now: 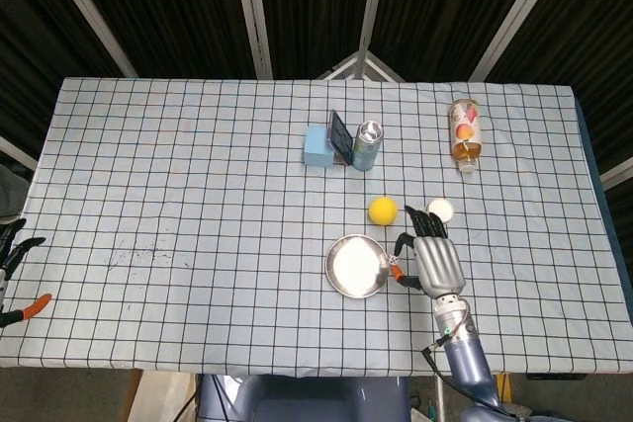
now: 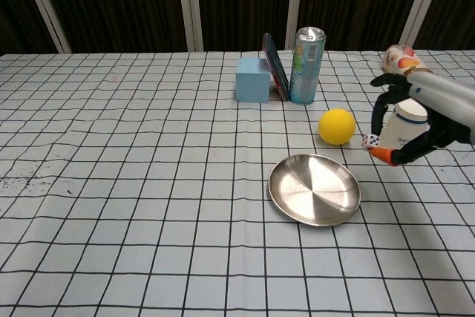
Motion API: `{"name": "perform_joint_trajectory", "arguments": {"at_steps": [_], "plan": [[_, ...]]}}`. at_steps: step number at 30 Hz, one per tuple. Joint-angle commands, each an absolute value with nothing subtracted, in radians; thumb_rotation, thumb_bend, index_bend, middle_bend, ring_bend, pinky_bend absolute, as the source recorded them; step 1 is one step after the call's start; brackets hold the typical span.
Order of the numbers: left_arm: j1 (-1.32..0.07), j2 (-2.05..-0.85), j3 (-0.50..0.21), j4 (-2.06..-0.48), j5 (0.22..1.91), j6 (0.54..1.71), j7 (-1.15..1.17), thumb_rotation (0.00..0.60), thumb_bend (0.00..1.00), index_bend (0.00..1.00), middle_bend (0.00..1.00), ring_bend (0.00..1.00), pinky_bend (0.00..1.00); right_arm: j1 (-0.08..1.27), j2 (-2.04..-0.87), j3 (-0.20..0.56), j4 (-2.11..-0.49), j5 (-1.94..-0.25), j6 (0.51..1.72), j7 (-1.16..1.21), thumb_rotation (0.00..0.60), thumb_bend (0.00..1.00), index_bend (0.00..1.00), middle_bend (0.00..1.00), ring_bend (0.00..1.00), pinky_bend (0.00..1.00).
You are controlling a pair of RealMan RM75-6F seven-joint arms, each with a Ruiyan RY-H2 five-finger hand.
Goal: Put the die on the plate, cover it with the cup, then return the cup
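The head view looks steeply down from high above the near edge of the table (image 1: 148, 185), far enough back to take in the whole checked cloth, the dark slatted backdrop beyond and, at the left margin, what seems to be the left hand (image 1: 12, 269), though it is small and cut off there. The chest view sits much lower and closer, facing obliquely down across the table toward the dark panels behind. Both views share the middle-right area: the steel plate (image 1: 356, 266) (image 2: 314, 189), yellow ball (image 1: 383, 210) (image 2: 337, 125), blue box (image 1: 316, 146) (image 2: 252, 79), can (image 1: 367, 144) (image 2: 307, 64) and the right hand (image 1: 432, 261) (image 2: 417, 120).
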State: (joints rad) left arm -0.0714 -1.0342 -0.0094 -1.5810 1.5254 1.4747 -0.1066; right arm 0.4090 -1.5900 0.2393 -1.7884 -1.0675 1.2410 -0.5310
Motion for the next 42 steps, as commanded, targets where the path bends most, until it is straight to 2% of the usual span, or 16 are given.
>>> {"name": "perform_joint_trajectory", "arguments": {"at_steps": [1,10,25,27,34,37,42], "plan": [[-0.073,-1.032,-0.01,-1.579,1.525,1.472,-0.113,0.6,0.3,0.19,0.0,0.0,0.02,0.466,-1.667,0.273,-1.701,-1.018,1.2,-0.551,0.6,0.34,0.61,0.09,0.08,0.0],[-0.076,-1.027,-0.011,-1.575,1.524,1.468,-0.128,0.6,0.3,0.2,0.0,0.0,0.02,0.537,-1.739,0.28,-1.621,-0.951,1.14,-0.591,0.6,0.34,0.61,0.09,0.08,0.0],[-0.075,-1.024,-0.011,-1.574,1.524,1.469,-0.134,0.6,0.3,0.2,0.0,0.0,0.02,0.552,-1.75,0.213,-1.59,-0.903,1.122,-0.631,0.6,0.34,0.61,0.09,0.06,0.0],[-0.076,-1.024,-0.011,-1.575,1.523,1.468,-0.132,0.6,0.3,0.2,0.0,0.0,0.02,0.552,-1.743,0.209,-1.596,-0.903,1.124,-0.633,0.6,0.34,0.58,0.09,0.06,0.0],[-0.077,-1.026,-0.009,-1.578,1.525,1.464,-0.122,0.6,0.3,0.2,0.0,0.0,0.02,0.56,-1.727,0.202,-1.612,-0.897,1.114,-0.632,0.6,0.31,0.36,0.09,0.04,0.0],[-0.076,-1.026,-0.01,-1.578,1.522,1.465,-0.123,0.6,0.3,0.2,0.0,0.0,0.02,0.563,-1.724,0.203,-1.616,-0.899,1.116,-0.625,0.6,0.28,0.31,0.09,0.04,0.0],[-0.077,-1.026,-0.01,-1.578,1.52,1.463,-0.123,0.6,0.3,0.2,0.0,0.0,0.02,0.565,-1.719,0.203,-1.627,-0.909,1.129,-0.615,0.6,0.25,0.28,0.09,0.04,0.0]]}}
